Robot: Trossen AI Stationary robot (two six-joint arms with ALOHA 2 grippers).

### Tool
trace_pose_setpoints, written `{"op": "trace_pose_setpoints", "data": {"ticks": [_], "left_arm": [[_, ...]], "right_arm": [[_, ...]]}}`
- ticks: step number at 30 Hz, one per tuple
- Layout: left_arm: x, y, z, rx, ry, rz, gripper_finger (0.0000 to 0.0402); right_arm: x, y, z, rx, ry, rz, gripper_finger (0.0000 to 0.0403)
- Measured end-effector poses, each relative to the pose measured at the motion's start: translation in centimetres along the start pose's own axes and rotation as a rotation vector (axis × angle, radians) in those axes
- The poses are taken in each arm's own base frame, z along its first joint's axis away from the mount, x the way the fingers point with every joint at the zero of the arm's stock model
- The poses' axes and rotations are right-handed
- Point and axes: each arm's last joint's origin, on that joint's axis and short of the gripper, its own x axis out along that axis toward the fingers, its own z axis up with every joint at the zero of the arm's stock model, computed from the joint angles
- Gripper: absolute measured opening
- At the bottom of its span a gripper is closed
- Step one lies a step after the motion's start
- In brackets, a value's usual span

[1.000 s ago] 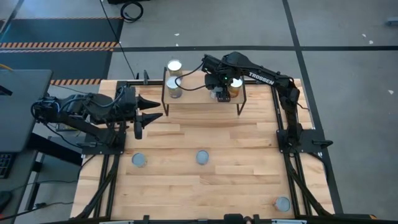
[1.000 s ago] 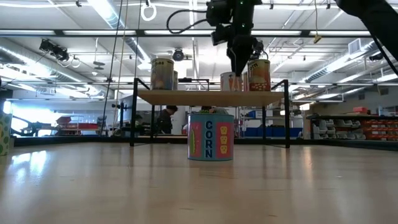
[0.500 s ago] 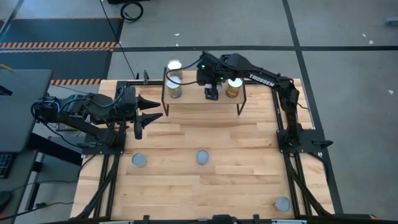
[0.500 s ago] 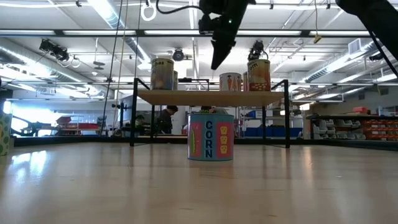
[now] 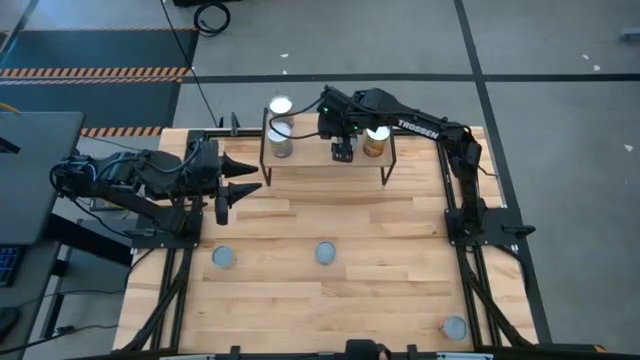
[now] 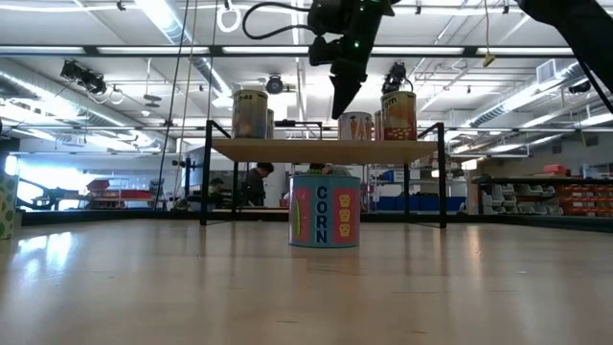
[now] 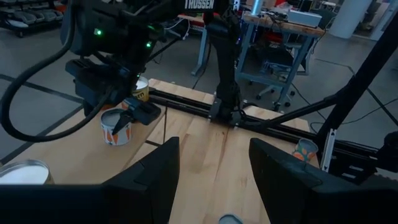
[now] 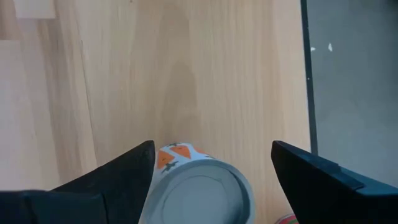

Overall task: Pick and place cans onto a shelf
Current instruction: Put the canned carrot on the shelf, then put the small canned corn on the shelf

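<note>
The shelf (image 5: 325,162) stands at the table's far edge, and its board also shows in the low view (image 6: 326,149). A carrot-labelled can (image 6: 355,126) stands upright on its base on the board, next to an orange can (image 5: 377,140). Two more cans (image 5: 281,106) stand at the board's left end. My right gripper (image 6: 342,94) is open and hangs above the carrot can (image 8: 199,186), a little to its left, touching nothing. My left gripper (image 5: 236,188) is open and empty over the table's left edge.
Three cans stand on the tabletop: a corn-labelled one (image 5: 325,252) in the middle, which also shows in the low view (image 6: 325,212), one to its left (image 5: 224,257), and one at the near right corner (image 5: 455,327). Bare wood lies between them and the shelf.
My right gripper has moved away from the carrot can on the shelf, a little toward the table's left edge. The can has stayed upright on the board where it stood.
</note>
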Motion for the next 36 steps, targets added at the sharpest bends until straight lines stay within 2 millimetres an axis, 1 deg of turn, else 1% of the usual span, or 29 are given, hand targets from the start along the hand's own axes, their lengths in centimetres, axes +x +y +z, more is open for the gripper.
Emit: {"op": "trace_pose_setpoints", "data": {"ticks": [11,15,24,26,28,31,34,36], "left_arm": [[0.0,0.0,0.0,0.008,0.0,-0.001,0.0199],[0.0,0.0,0.0,0.007,0.0,-0.001,0.0199],[0.0,0.0,0.0,0.005,0.002,-0.013,0.0199],[0.0,-0.1,0.0,0.003,0.001,-0.013,0.0199],[0.0,-0.1,0.1,0.001,-0.004,-0.015,0.0199],[-0.1,-0.1,0.2,0.002,-0.015,-0.041,0.0199],[-0.3,-0.4,0.7,0.026,-0.04,-0.136,0.0199],[-0.5,-0.7,1.0,0.043,-0.071,-0.206,0.0199]], "right_arm": [[0.0,0.0,-0.2,-0.004,0.025,-0.009,0.0329],[0.0,-0.1,-0.3,-0.006,0.043,-0.036,0.0329],[-0.2,0.0,-0.2,-0.008,0.039,-0.036,0.0329],[-0.8,-0.2,-0.1,-0.005,0.025,-0.041,0.0329],[-1.8,-0.4,0.1,0.005,0.004,-0.049,0.0329],[-4.0,-0.8,0.5,0.049,-0.056,-0.025,0.0329],[-6.6,-0.1,0.9,0.123,-0.15,0.135,0.0329],[-8.1,1.5,1.2,0.139,-0.2,0.251,0.0327]]}}
